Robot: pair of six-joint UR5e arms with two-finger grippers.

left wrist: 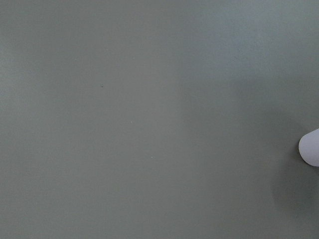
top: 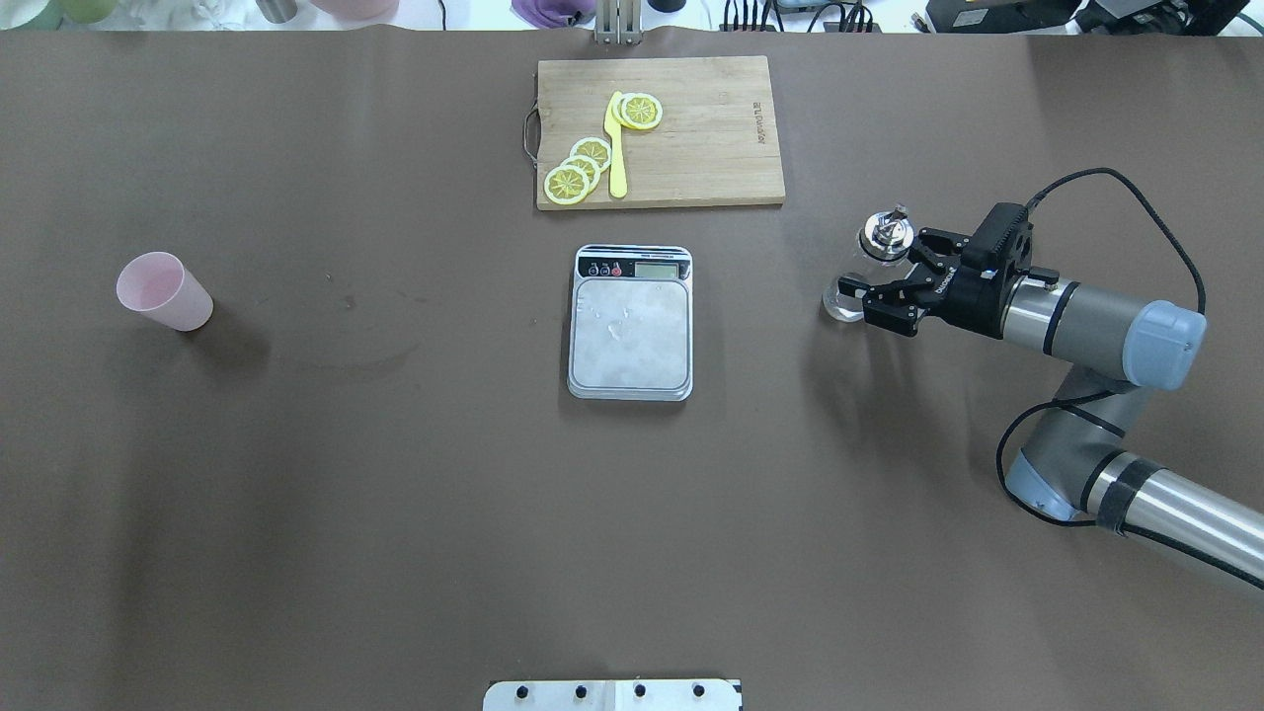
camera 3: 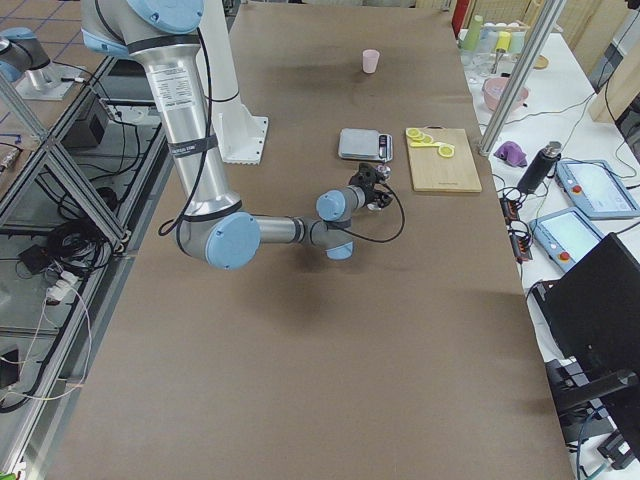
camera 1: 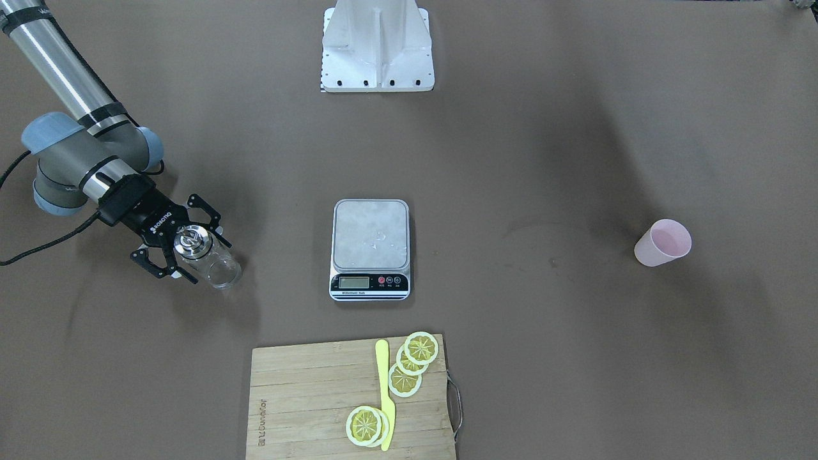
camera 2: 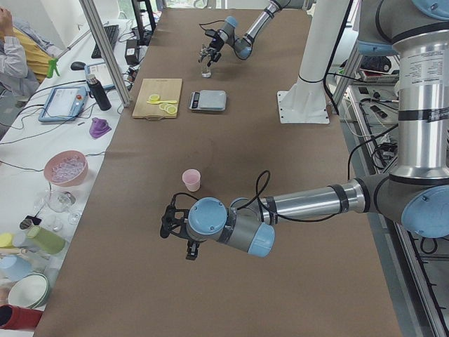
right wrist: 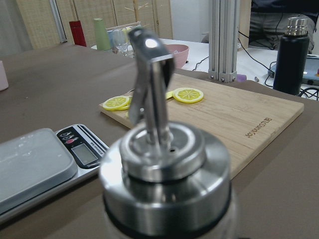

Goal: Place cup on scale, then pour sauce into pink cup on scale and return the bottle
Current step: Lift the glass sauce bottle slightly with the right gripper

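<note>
Here the right arm reaches out low and level, right gripper spread astride the upright bottle; left gripper open and empty.

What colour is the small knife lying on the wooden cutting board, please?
The knife is bright yellow, seen best in the exterior front-facing view.

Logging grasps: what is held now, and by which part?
The right end effector straddles the bottle just below its cap; whether it grips cannot be told.
</note>
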